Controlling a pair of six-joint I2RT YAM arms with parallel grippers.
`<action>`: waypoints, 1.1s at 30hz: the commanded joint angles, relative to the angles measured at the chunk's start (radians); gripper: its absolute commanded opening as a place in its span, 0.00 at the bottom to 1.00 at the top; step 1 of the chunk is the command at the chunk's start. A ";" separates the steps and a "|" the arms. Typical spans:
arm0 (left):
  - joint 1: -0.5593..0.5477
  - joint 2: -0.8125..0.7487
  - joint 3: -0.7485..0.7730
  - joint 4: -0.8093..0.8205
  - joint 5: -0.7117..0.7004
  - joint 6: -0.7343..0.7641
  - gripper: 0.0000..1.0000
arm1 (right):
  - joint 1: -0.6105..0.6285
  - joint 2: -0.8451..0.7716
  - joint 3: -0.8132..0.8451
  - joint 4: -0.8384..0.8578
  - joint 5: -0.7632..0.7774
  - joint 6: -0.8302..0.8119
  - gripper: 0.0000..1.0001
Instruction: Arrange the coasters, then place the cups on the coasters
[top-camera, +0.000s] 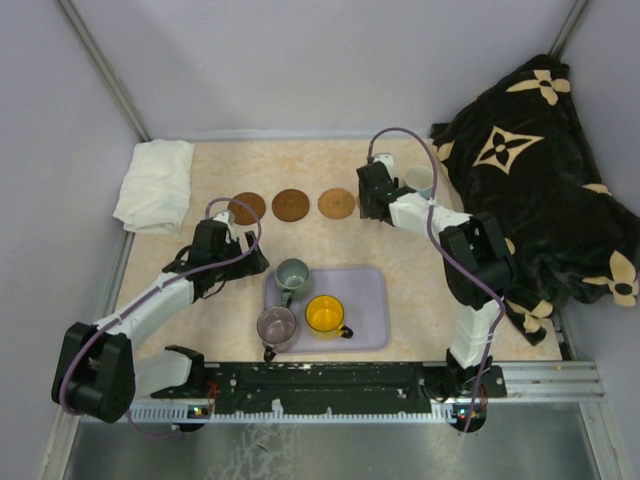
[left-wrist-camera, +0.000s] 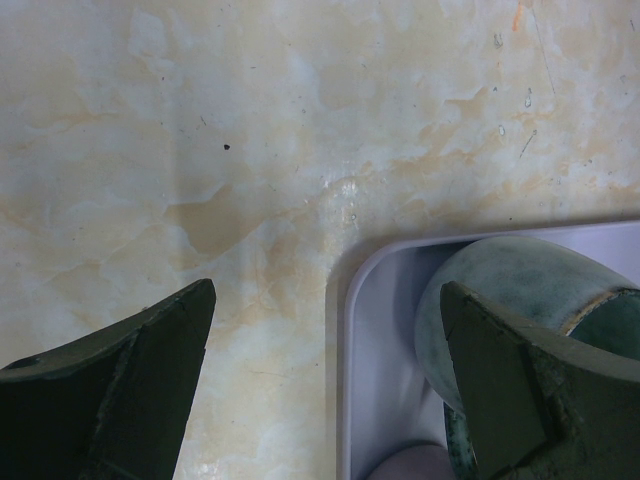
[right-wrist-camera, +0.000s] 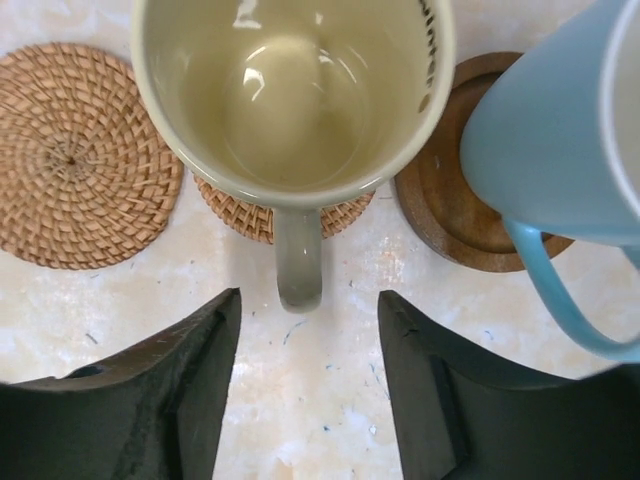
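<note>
The right tool (right-wrist-camera: 310, 305) stands spread, one finger on each side of the handle of the cream cup (right-wrist-camera: 290, 100), touching neither the handle nor anything else. That cup sits upright on a woven coaster (right-wrist-camera: 250, 215) beyond the far right corner of the lavender tray (top-camera: 365, 300). Just to its right, farther from the tray, the blue cup (right-wrist-camera: 555, 130) rests on a darker coaster (right-wrist-camera: 440, 215). The left tool (left-wrist-camera: 328, 295) is spread wide and empty over the tray's far left corner. One of its fingers is above the bare bench (top-camera: 300, 165) and the other is just left of the grey-green cup (left-wrist-camera: 520, 270); whether that finger touches the cup cannot be told. The grey-green cup is inside the tray, as are the mauve cup (top-camera: 277, 324) at the near left and the orange-yellow cup (top-camera: 325, 314) beside it. Beyond the tray's far edge three bare coasters (top-camera: 291, 205) lie in a line that runs on toward the two occupied ones. The arranging looks finished, with five coasters in one row. Two cups appear to be seated and three are left to carry over, and the grey-green one looks like the next to go.
</note>
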 joint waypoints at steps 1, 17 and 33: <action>-0.004 -0.003 0.014 0.017 0.008 0.003 1.00 | -0.006 -0.139 -0.003 0.025 0.026 0.020 0.60; -0.007 -0.103 0.021 -0.034 0.006 -0.006 1.00 | 0.185 -0.610 -0.247 -0.149 0.124 0.177 0.60; -0.012 -0.130 -0.004 -0.044 -0.007 -0.010 1.00 | 0.788 -0.782 -0.489 -0.439 0.258 0.610 0.59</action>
